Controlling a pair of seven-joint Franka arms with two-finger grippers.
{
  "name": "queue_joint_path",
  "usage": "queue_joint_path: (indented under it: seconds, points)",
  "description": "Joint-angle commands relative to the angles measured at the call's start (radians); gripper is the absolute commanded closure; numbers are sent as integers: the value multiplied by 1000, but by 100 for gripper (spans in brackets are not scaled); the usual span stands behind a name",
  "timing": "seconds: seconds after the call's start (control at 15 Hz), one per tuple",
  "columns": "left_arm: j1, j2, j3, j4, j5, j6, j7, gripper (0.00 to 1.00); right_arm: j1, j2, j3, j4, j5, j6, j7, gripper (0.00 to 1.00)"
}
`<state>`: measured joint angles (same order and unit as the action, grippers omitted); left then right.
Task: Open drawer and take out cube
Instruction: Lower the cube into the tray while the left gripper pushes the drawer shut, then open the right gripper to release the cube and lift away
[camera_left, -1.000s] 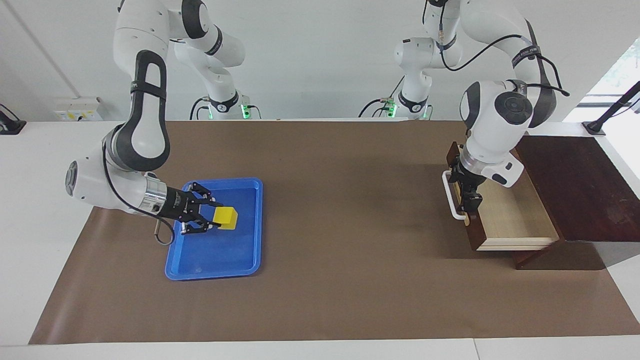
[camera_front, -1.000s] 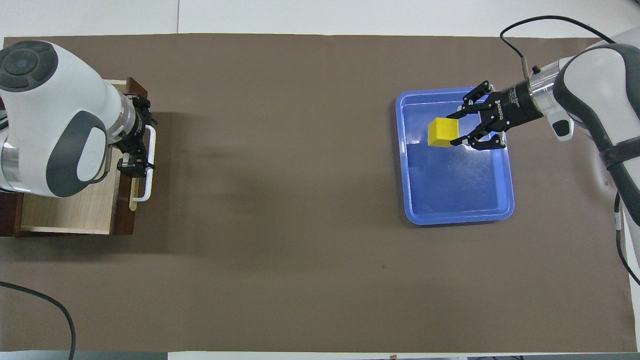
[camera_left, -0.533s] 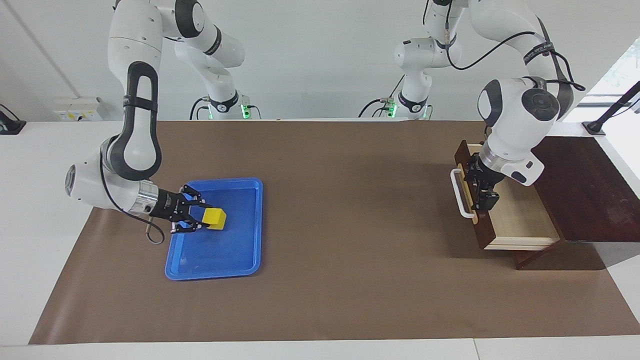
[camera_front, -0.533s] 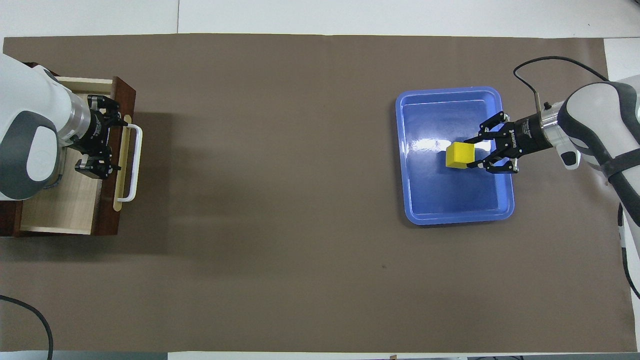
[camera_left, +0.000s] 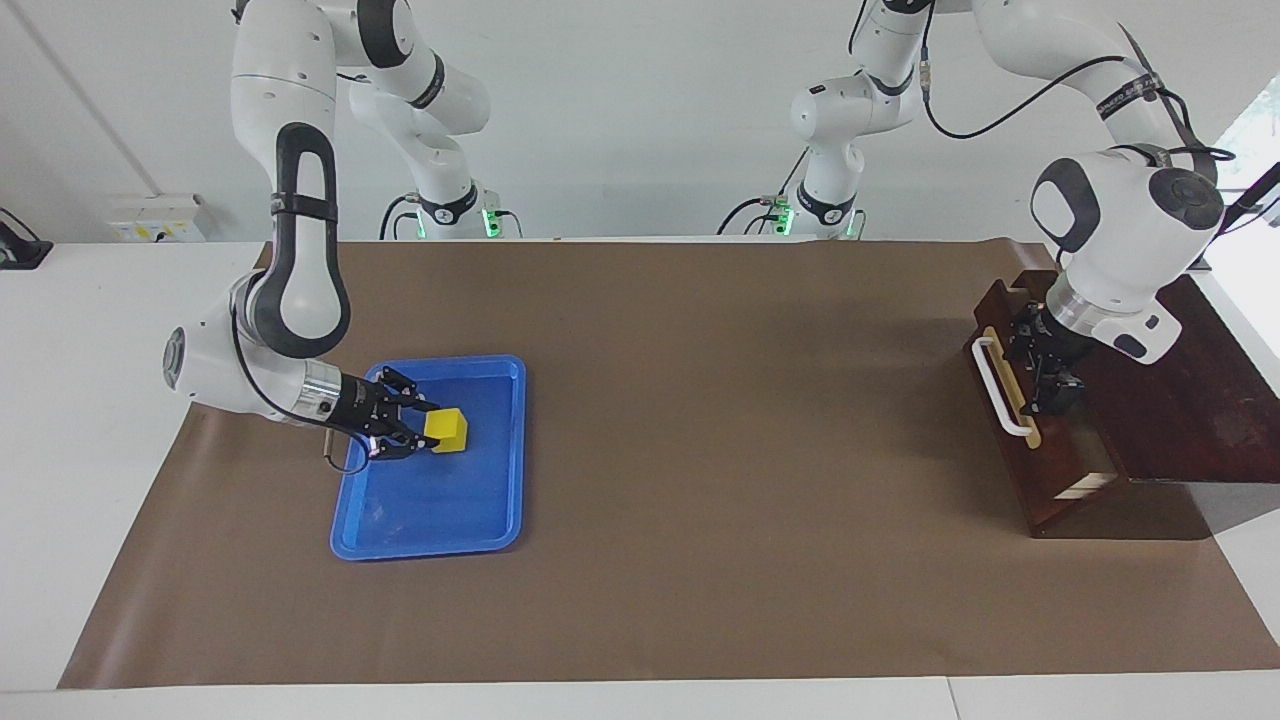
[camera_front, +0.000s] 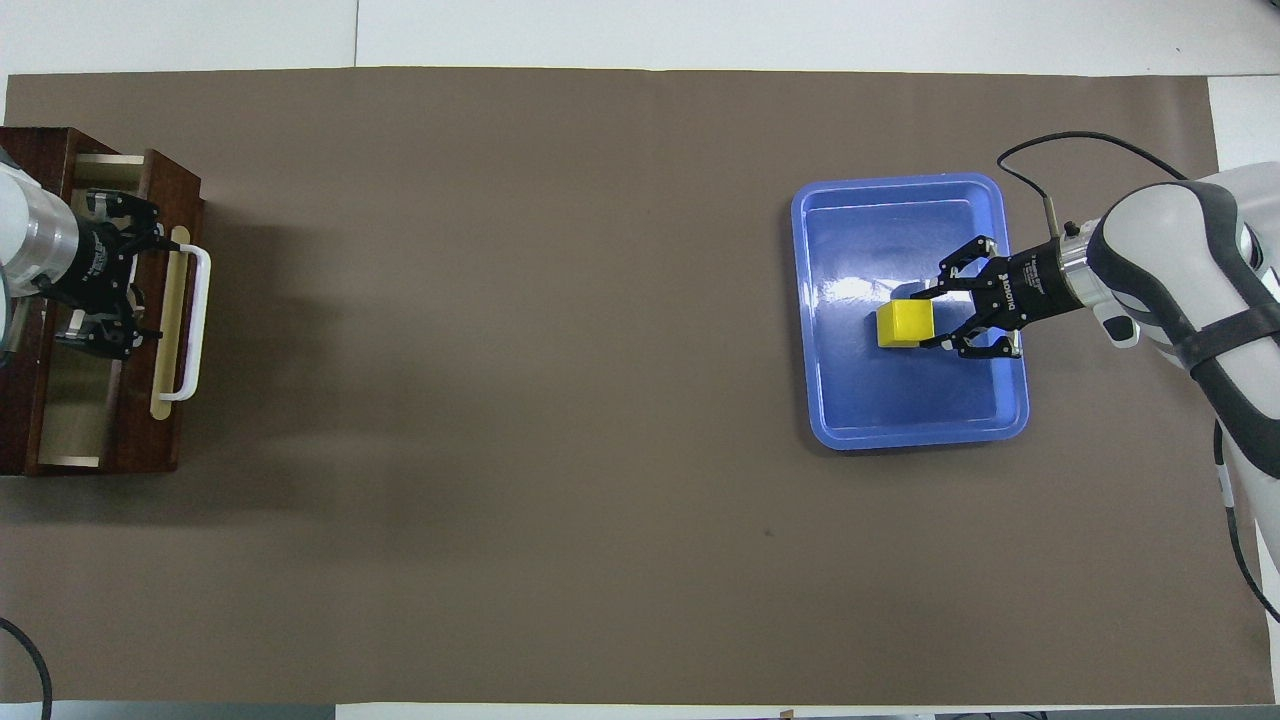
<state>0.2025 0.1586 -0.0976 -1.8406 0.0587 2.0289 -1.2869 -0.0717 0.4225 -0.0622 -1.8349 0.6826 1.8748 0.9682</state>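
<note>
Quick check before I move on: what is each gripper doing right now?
Left gripper: open, over the nearly closed drawer, holding nothing.
Right gripper: shut on the yellow cube, in the blue tray.

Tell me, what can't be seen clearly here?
- Drawer interior: overhead view, mostly inside the box, partly under the left gripper.
- Cube underside: both views; whether it touches the blue tray is hidden, right gripper clamping it.
- Left arm: overhead view, cut off by the edge.
</note>
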Motion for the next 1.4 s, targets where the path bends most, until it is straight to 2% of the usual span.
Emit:
queue_joint_path:
  seconds: [0.0,0.2,0.33,0.4,0.47,0.53,0.67,0.8,1.0,1.13,1.33]
  points:
    - [60,-48,-1,-104,24,94,92,0,3,-40,-1,-60,17,26,-92,100]
    - [68,-42,-1,-86,24,87,127,0,3,-40,-2,-60,11,26,-95,100]
    - [58,-30,-1,-36,24,44,127,0,3,-40,-2,-58,8,24,-92,100]
    - [57,-28,-1,-10,26,21,129,0,3,-40,-2,-60,0,24,-91,97]
    - [57,-28,-4,32,26,-14,136,0,6,-40,-2,-58,-8,26,-86,58]
    - [52,-34,-10,87,24,-98,153,0,7,-40,-2,-54,-11,24,-80,51]
    - [0,-80,-16,138,18,-218,222,0,6,-37,-2,-28,-14,4,-25,42]
    - [-55,-118,-20,139,16,-277,344,0,6,-31,-2,41,-50,-60,35,39]
    - [-97,-155,-20,155,13,-347,586,0,6,-31,-2,156,-104,-152,142,26]
    - [-113,-189,-19,153,7,-400,774,0,7,-31,-2,190,-118,-183,168,21]
    - [-178,-194,2,161,-7,-469,1013,0,7,-51,-4,247,-129,-255,214,9]
